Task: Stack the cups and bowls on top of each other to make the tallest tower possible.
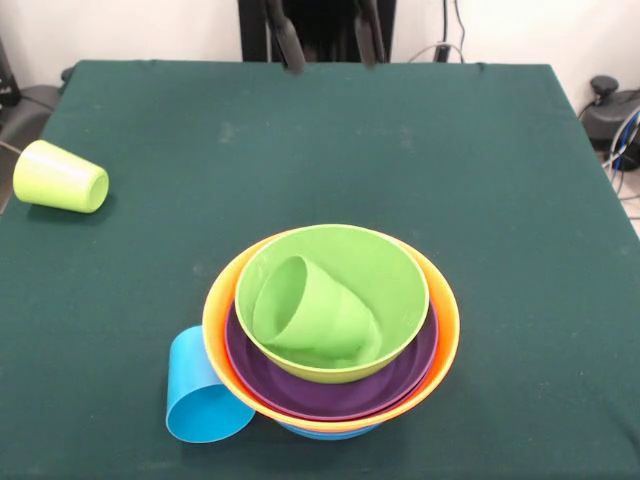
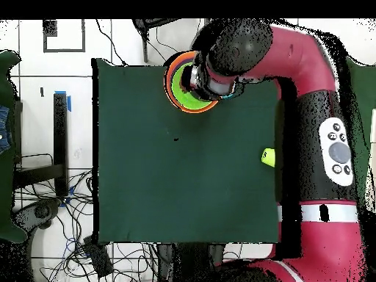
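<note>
The tower (image 1: 330, 330) stands near the table's front edge. A big orange bowl's rim (image 1: 447, 320) is outermost, with a purple bowl (image 1: 400, 375) in it and a green bowl (image 1: 385, 275) in that. The ridged green cup (image 1: 305, 310) lies on its side inside the green bowl. A blue bowl (image 1: 325, 432) peeks out beneath. The sky blue cup (image 1: 200, 395) lies on its side against the tower's left. The yellow-green cup (image 1: 60, 178) lies on its side at the far left; it also shows in the overhead view (image 2: 269, 156). My gripper (image 1: 328, 45) is open and empty at the top edge, high above the tower. The red bowl is hidden.
In the overhead view the red arm (image 2: 308, 88) covers part of the tower (image 2: 180, 88). The green table (image 1: 400, 150) is edged by cables and gear on the floor at the right (image 1: 615, 120).
</note>
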Motion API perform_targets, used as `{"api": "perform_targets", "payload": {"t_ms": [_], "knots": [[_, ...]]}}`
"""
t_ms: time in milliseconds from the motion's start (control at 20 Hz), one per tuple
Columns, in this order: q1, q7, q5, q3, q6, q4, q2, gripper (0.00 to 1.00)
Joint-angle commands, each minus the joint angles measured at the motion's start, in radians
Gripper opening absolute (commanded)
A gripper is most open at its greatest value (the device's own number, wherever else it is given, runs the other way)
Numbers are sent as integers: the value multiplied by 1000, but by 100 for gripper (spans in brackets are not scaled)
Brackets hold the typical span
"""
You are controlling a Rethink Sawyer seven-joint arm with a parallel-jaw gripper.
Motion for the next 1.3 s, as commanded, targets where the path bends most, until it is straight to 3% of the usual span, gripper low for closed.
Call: {"api": "perform_targets", "payload": {"t_ms": [50, 400, 650, 800, 900, 1100, 1300], "knots": [[-49, -433, -86, 65, 148, -104, 25, 100], [-128, -650, -132, 106, 157, -202, 110, 100], [-157, -771, -164, 115, 102, -215, 138, 100], [-161, -921, -203, 136, 51, -248, 177, 100], [-163, -970, -210, 145, 33, -273, 209, 100], [-163, -912, -182, 134, 52, -332, 278, 100], [-166, -956, -162, 137, 72, -373, 335, 100]]}}
